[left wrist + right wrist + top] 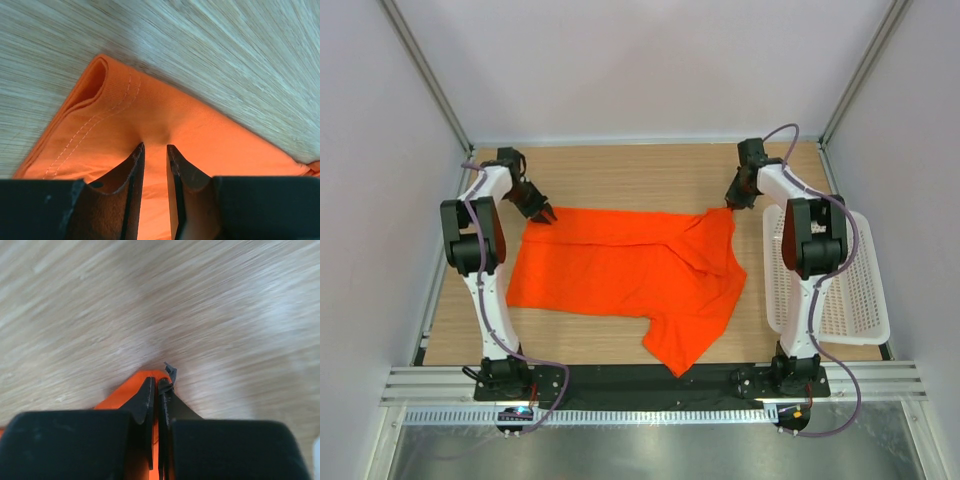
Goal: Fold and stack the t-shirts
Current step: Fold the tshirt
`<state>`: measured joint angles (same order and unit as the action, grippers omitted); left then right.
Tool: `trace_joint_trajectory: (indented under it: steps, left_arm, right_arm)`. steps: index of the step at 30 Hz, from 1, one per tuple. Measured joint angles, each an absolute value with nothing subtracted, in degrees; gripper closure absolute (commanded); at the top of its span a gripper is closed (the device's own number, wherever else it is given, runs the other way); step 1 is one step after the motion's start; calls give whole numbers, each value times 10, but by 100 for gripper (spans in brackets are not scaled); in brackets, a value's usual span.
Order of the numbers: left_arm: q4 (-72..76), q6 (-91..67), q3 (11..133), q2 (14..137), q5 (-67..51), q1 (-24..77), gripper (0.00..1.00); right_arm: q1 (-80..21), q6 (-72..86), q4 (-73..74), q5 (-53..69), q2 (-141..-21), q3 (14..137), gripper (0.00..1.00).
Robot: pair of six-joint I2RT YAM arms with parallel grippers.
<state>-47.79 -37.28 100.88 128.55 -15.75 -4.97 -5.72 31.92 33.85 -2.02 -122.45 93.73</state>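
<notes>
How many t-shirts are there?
1. The orange-red t-shirt lies spread mid-table, its far right corner pinched by the right gripper. No other shows in the white basket.

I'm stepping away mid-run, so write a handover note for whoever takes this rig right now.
Grips: left end effector rests, fingers apart, on the t-shirt near its far left corner; right end effector is shut on the far right corner.
The t-shirt lies spread and rumpled on the table, basket to its right.
Done: far right corner gripped.
Left: fold it, stack it.

Wooden table [620, 170]: orange t-shirt [620, 270] spread out, white basket [865, 300] at right edge
</notes>
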Motion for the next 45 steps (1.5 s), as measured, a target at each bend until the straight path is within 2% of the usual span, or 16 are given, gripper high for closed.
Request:
trace_joint_trajectory:
  steps: [7,16,21,26,28,29,31,34,38,45]
  left_arm:
    - [-471,-386,1003,1287,-178,-60,74]
    - [-472,-392,1004,1294,-201,-72,74]
    - [-472,-403,1013,1303,-225,-87,74]
    - [-469,-407,1019,1309,-235,-95,74]
    - [-468,-407,1019,1309,-236,-95,73]
    - [-468,-408,1019,1309,-236,-95,71]
    - [-465,-409,1019,1308,-241,-95,62]
    - [-459,-408,1019,1303,-236,-95,57]
    - [-458,-401,1018,1293,-209,-95,56]
    - [-460,-401,970,1232,-180,-97,55]
  right_arm:
    - [-60,369,336,-113,-1185,933,99]
    - [-69,408,301,-142,-1188,908,99]
    - [-70,411,297,-143,-1237,993,99]
    - [-70,405,304,-143,-1263,1029,99]
    - [-70,398,319,-142,-1270,1040,86]
    - [-70,392,329,-142,-1276,1051,74]
    - [-70,372,352,-141,-1289,1079,63]
    - [-70,330,411,-144,-1311,1140,53]
    - [-71,282,455,-153,-1302,1160,52]
    - [-116,209,471,-159,-1193,1040,51]
